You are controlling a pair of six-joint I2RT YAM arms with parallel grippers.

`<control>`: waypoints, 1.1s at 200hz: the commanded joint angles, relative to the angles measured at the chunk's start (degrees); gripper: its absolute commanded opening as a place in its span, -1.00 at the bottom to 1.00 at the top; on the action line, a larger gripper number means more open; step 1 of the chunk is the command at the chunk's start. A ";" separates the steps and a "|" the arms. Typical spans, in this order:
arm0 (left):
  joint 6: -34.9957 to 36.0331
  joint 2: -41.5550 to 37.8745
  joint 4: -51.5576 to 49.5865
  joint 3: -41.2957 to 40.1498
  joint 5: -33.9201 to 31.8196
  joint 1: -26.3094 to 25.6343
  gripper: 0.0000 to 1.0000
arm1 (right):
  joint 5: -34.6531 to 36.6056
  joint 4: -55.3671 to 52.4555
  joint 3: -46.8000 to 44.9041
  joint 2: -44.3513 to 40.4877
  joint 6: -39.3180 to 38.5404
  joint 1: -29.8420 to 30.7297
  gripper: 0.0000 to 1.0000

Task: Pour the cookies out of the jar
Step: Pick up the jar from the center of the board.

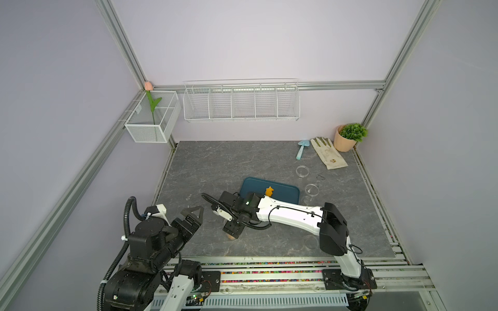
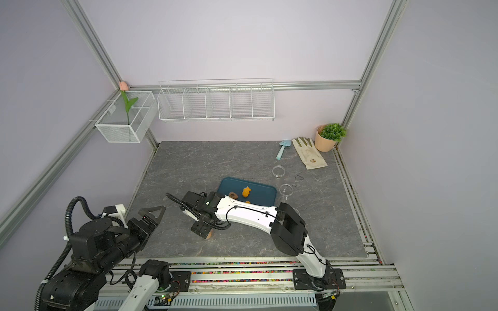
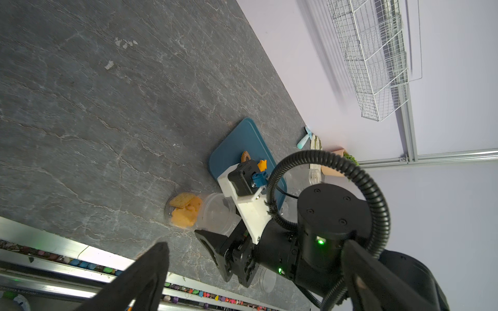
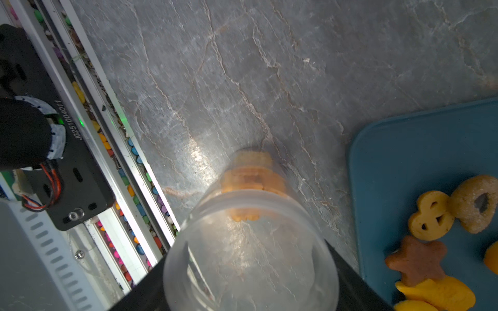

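Evidently jar (image 3: 215,212) stood upright on table (image 3: 107,107) near tray (image 4: 404,150), cookies (image 3: 186,211) lodged at base. Right jaws straddled mouth end, clamp uncertain; left jaws spread, empty. Needed firm grip, steep tilt over tray.

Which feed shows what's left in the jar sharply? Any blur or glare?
Right wrist view: the jar is too close, its rim and cookies soft, glare on the table beside it. Left wrist view: cookies sharp. In both top views the right gripper mostly hides them.
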 commanded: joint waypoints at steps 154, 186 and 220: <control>3.00 7.88 11.02 -2.95 14.11 0.28 0.99 | -11.99 3.57 -11.02 -21.04 13.67 -17.00 0.29; -1.28 11.51 20.40 -7.52 20.55 -0.05 0.99 | -14.64 4.31 -16.73 -28.79 17.42 -24.35 0.29; -11.21 13.14 39.19 -14.75 22.17 -5.98 0.99 | -19.17 7.52 -23.30 -35.91 23.81 -30.76 0.29</control>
